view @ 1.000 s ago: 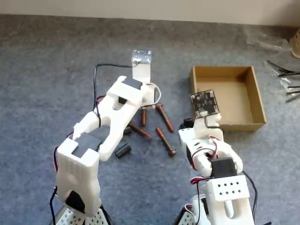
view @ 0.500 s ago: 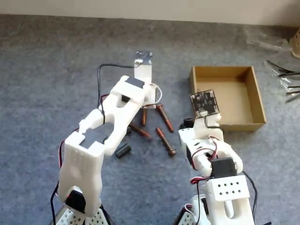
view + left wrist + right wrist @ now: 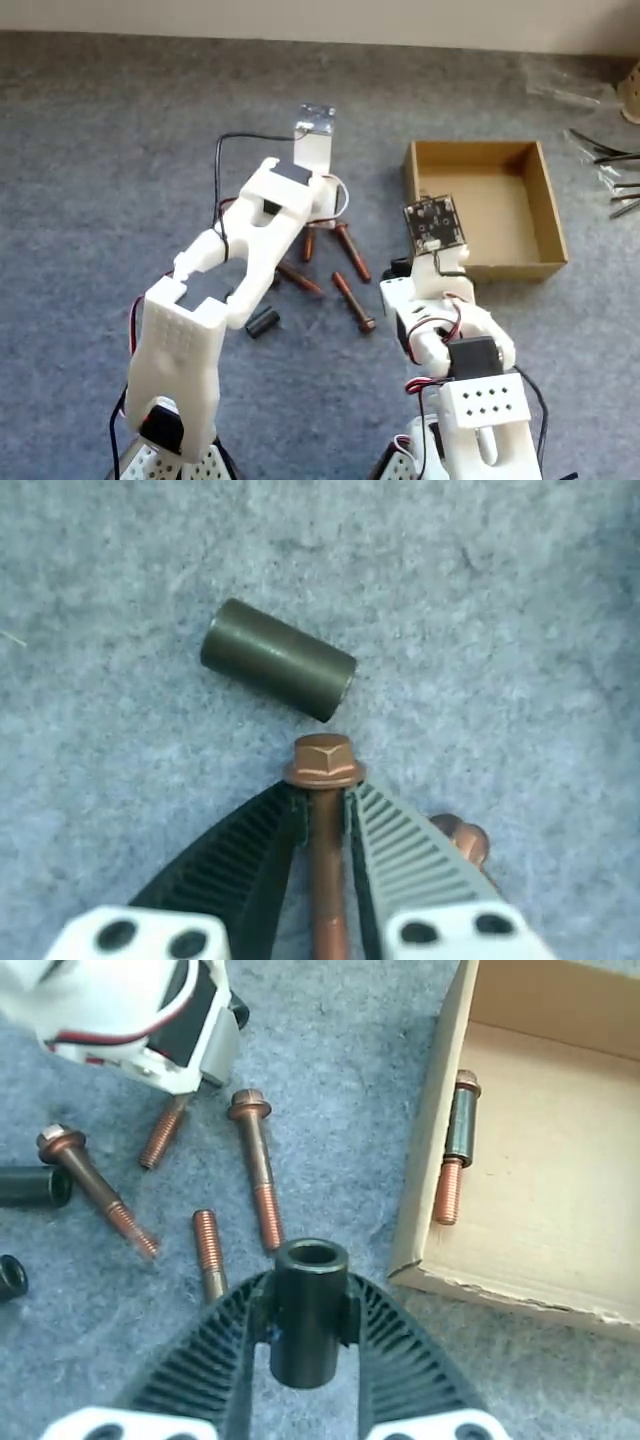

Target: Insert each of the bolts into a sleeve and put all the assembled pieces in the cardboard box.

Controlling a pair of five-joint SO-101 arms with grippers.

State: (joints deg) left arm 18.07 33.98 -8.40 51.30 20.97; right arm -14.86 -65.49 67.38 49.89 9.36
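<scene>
My left gripper (image 3: pixel 322 798) is closing on a copper bolt (image 3: pixel 322 763), its hex head just past the fingertips and close to a dark sleeve (image 3: pixel 278 673) lying on the carpet. In the high view that bolt (image 3: pixel 309 244) pokes out from under the left arm's wrist. My right gripper (image 3: pixel 310 1298) is shut on a black sleeve (image 3: pixel 311 1305), held with its bore facing the camera, just short of the cardboard box (image 3: pixel 432 1150). Inside the box lies one assembled bolt and sleeve (image 3: pixel 455 1145). Loose bolts (image 3: pixel 258 1165) (image 3: pixel 95 1188) lie on the carpet between the arms.
The cardboard box (image 3: pixel 553 215) sits at the right, beyond the right arm (image 3: pixel 440 300). Another black sleeve (image 3: pixel 262 322) lies beside the left arm, and three bolts (image 3: pixel 352 300) (image 3: pixel 350 250) between the arms. Cable ties (image 3: pixel 605 170) lie at the far right edge.
The left arm has stretched a little farther out and to the right, its gripper now closing on the bolt. The right arm has barely moved.
</scene>
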